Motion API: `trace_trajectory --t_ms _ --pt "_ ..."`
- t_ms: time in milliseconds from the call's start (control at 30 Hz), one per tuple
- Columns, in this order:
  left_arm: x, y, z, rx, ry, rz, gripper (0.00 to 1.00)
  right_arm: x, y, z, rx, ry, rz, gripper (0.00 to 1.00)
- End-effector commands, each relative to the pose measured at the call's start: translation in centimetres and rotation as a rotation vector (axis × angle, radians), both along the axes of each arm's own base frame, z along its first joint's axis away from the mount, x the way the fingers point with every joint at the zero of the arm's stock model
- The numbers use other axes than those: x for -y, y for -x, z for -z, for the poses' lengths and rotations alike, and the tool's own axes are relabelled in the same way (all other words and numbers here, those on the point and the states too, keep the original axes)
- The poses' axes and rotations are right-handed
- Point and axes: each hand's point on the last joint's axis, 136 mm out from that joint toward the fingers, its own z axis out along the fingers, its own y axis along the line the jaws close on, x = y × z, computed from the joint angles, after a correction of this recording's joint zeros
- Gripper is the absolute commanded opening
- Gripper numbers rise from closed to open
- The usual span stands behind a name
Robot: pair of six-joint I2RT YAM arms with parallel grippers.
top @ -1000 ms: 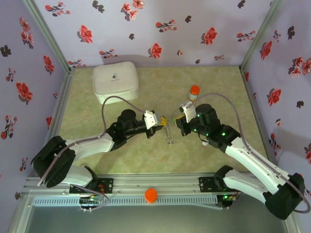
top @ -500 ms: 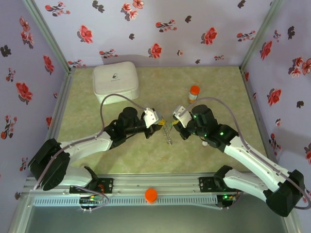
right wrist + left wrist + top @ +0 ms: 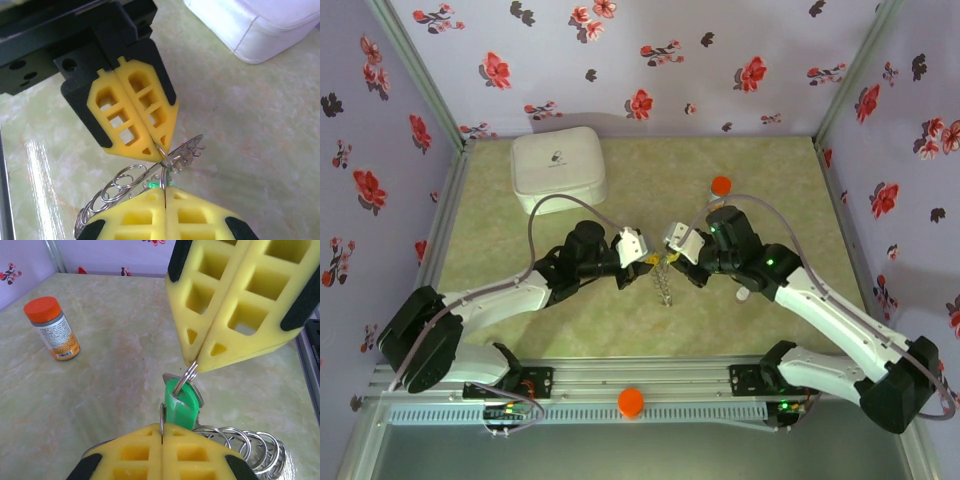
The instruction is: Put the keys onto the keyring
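Both grippers meet tip to tip above the middle of the table, my left gripper (image 3: 647,260) and my right gripper (image 3: 671,249). The keyring (image 3: 663,284) hangs below them. In the left wrist view my left gripper (image 3: 162,428) is shut on a thin metal ring seen edge-on. Opposite it, the right gripper (image 3: 194,366) pinches a small split ring that passes through the green key (image 3: 181,403). The keyring (image 3: 243,442), strung with several small wire loops, lies low at the right. In the right wrist view my right gripper (image 3: 164,189) and the left gripper (image 3: 159,149) touch the keyring (image 3: 118,186) where it crosses between them.
An orange-capped bottle (image 3: 52,329) stands behind the right arm, its cap (image 3: 721,185) showing from above. A white box (image 3: 558,168) sits at the back left, also seen from the right wrist as the white box (image 3: 260,25). An orange knob (image 3: 631,401) sits on the front rail.
My right gripper has swung left to meet the left gripper's tips. The keyring now hangs between them. The right arm now covers the lower edge of the bottle.
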Motion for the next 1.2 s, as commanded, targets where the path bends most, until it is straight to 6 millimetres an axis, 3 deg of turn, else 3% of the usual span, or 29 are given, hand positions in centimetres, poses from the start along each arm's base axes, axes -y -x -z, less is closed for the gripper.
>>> trace_trajectory --t_ms 0,300,767,1167 --pt "0.6 0.4 -2.9 0.072 0.051 0.047 0.0 0.2 1.0 0.0 -0.015 0.051 -0.06 0.0" --pt "0.8 0.6 -2.6 0.077 0.045 0.068 0.0 -0.4 0.7 0.5 -0.031 0.067 -0.062 0.0" --pt "1.0 1.0 -2.7 0.069 0.05 0.097 0.0 -1.3 -0.1 -0.2 0.017 0.011 -0.046 0.0" --pt "1.1 1.5 -2.9 0.089 0.037 0.131 0.0 -1.0 -1.9 0.3 0.02 0.027 0.069 0.0"
